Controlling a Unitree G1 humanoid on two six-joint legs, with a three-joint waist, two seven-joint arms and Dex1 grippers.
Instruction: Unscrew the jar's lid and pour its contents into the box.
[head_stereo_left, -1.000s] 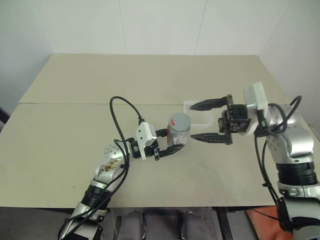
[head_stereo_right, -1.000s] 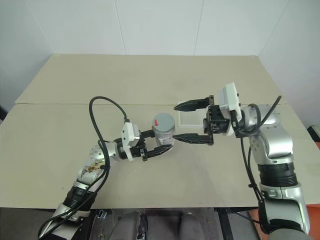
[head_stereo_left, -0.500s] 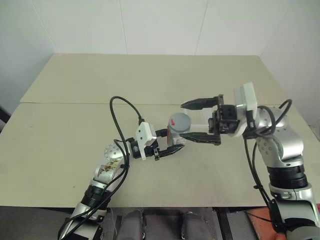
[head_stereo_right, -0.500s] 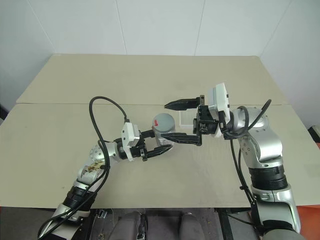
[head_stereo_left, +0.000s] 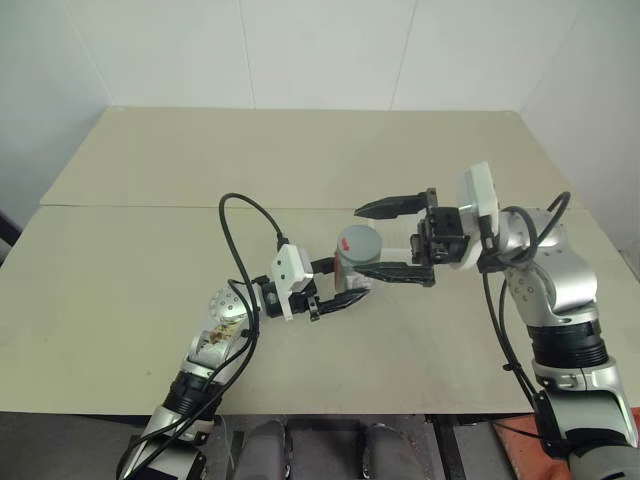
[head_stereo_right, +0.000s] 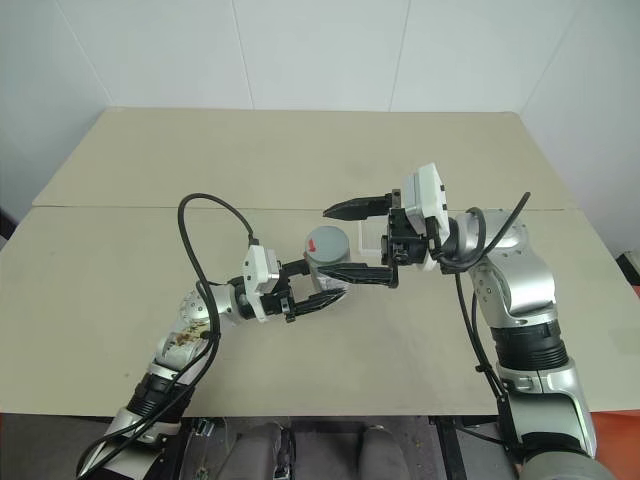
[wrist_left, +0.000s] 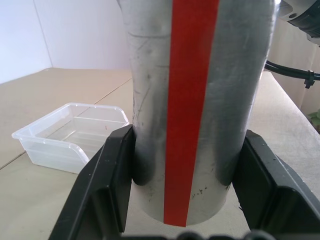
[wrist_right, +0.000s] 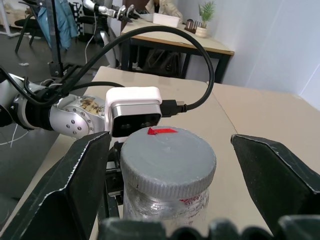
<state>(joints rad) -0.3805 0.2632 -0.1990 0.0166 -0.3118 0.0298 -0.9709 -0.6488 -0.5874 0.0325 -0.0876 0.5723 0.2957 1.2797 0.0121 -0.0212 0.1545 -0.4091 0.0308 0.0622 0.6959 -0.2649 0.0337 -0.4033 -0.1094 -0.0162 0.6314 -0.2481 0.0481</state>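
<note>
Holding the jar (head_stereo_left: 356, 262) upright above the table, our left gripper (head_stereo_left: 340, 283) is clamped on its body. Our right gripper (head_stereo_left: 389, 238) spreads wide, fingers level and straddling the lid (wrist_right: 168, 157), box (wrist_left: 72, 134) just behind.

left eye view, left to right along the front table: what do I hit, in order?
left gripper, shut on the jar → jar with the grey lid on → right gripper, open, fingers either side of the lid → box, mostly hidden behind the right gripper.
</note>
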